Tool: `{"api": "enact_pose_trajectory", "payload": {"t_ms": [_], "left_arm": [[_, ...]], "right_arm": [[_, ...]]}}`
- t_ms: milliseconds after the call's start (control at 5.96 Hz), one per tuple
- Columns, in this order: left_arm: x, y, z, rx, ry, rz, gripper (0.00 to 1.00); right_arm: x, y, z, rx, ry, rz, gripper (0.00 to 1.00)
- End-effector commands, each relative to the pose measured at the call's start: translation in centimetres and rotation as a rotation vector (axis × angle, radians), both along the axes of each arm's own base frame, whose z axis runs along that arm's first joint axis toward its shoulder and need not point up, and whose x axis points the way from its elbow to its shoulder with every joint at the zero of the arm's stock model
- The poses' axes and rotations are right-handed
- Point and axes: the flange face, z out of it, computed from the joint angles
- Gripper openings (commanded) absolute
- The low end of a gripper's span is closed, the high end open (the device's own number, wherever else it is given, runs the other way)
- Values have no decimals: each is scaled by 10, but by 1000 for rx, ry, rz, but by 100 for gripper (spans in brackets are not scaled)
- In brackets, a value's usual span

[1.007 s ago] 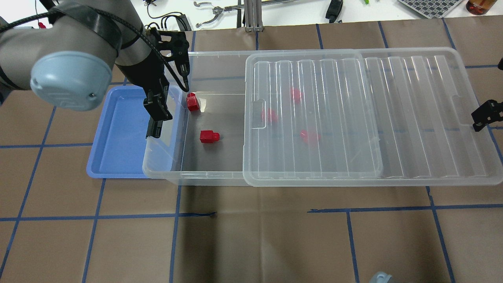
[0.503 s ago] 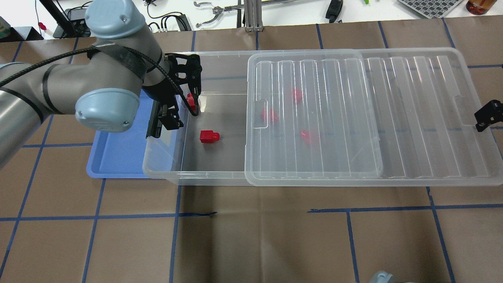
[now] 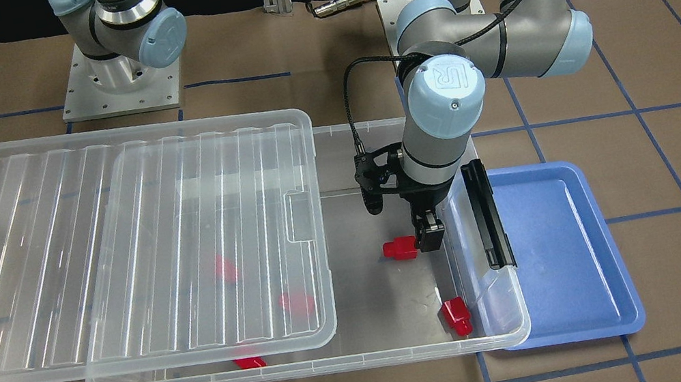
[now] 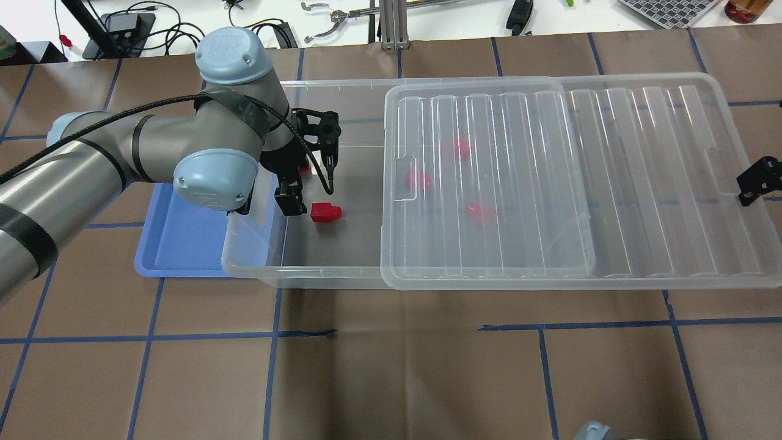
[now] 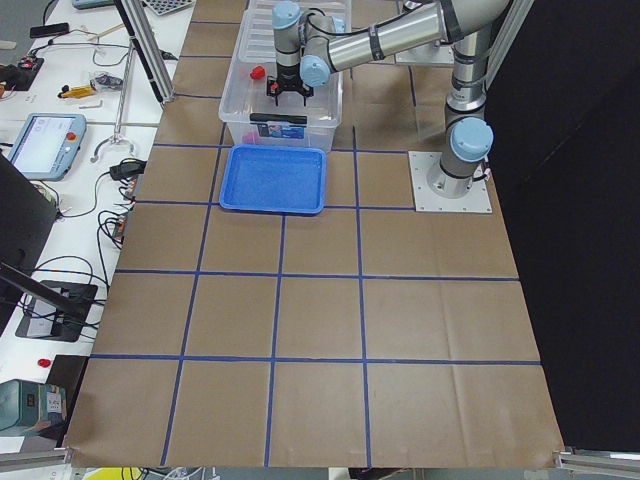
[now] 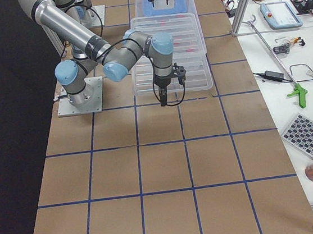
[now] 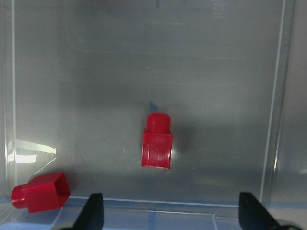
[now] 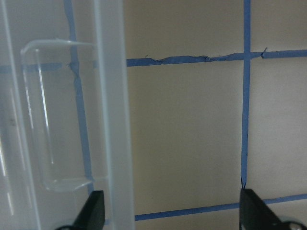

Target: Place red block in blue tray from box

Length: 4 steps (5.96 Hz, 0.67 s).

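The clear box (image 4: 330,278) has its ribbed lid (image 4: 550,183) slid to the right, so its left end is uncovered. Two red blocks lie in the uncovered part: one (image 4: 325,212) mid-floor and one (image 3: 456,317) near the end wall. Three more show blurred under the lid. My left gripper (image 4: 291,201) is open inside the box, just left of the mid-floor block. In the left wrist view that block (image 7: 157,142) lies ahead between the open fingertips (image 7: 93,211). The blue tray (image 4: 183,238) lies empty against the box's left end. My right gripper (image 4: 757,180) is open at the lid's right edge.
A black latch clip (image 3: 488,215) sits on the box's end wall between my left gripper and the tray. The lid overhangs the box to the right. Brown paper with blue tape lines covers the table. Tools and cables lie beyond the far edge.
My left arm has swung right, from over the tray and box end wall into the uncovered part of the box, beside the mid-floor block. The right gripper has stayed put.
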Motion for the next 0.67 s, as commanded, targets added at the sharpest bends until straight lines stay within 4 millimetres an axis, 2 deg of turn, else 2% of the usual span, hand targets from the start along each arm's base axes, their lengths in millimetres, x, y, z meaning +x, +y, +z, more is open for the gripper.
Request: {"api": "enact_pose_trajectory", "payload": {"t_ms": [0,168,336,503], "left_arm": [[-6,-5,-34,35,4,16,98],[-5,-1,-42,42,3,16,98],[-4,8,-60,32,4,16,97],[-3,11,-64,30,3,18,96]], "right_arm": [[3,4,-3,9,-3,-10,100],[7,10,-3,19,-10,-12,100],[8,12,-1,21,-10,-11,100],[9,13,3,15,-5,-12,100]]}}
